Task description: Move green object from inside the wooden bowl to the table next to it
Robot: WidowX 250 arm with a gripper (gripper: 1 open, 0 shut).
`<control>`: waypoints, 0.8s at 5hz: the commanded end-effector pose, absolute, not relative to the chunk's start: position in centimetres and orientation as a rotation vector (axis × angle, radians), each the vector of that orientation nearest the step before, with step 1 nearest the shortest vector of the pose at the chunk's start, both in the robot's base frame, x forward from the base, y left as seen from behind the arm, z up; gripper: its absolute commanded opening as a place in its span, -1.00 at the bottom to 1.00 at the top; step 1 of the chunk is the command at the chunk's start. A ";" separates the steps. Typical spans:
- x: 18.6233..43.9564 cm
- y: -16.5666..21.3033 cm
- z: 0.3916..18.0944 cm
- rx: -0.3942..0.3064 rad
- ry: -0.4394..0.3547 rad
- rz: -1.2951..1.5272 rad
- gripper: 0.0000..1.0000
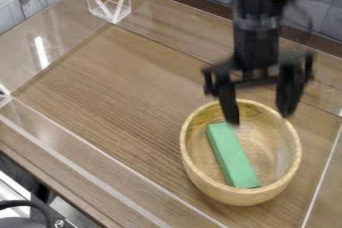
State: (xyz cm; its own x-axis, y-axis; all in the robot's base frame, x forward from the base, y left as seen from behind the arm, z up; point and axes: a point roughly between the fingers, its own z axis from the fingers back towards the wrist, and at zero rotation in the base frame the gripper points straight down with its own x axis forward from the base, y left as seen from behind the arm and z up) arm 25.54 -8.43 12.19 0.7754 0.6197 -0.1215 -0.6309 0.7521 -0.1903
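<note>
At far left, clear acrylic walls [54, 137] edging a brown wood-grain counter [120, 82], with a small clear angled stand [107, 4] near the back left corner. Bare boards across the left and middle of the surface. Toward the right, near the front edge: the round, light-tan wooden bowl [201, 172], resting flat on the counter. Inside it, lying flat on the bottom and running diagonally from upper left to lower right: the bright green object [233, 155], fully visible and touched by nothing. Directly above the bowl's far rim, slightly blurred: the black gripper [259, 94], pointing almost straight down, jaws spread as wide as they go, nothing between them. Both fingers [230, 100] clear of the block and above the rim. Above that, the dark arm rising out of the top edge.
</note>
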 end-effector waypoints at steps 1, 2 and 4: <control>27.0 -6.8 16.9 -0.301 -0.065 0.636 1.00; 28.0 -4.5 17.6 -0.312 -0.121 0.524 1.00; 29.5 -0.9 15.2 -0.240 -0.218 0.419 1.00</control>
State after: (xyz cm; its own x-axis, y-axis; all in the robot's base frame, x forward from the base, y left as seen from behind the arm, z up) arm 29.17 -1.02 14.09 0.8946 0.4307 0.1194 -0.3898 0.8825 -0.2632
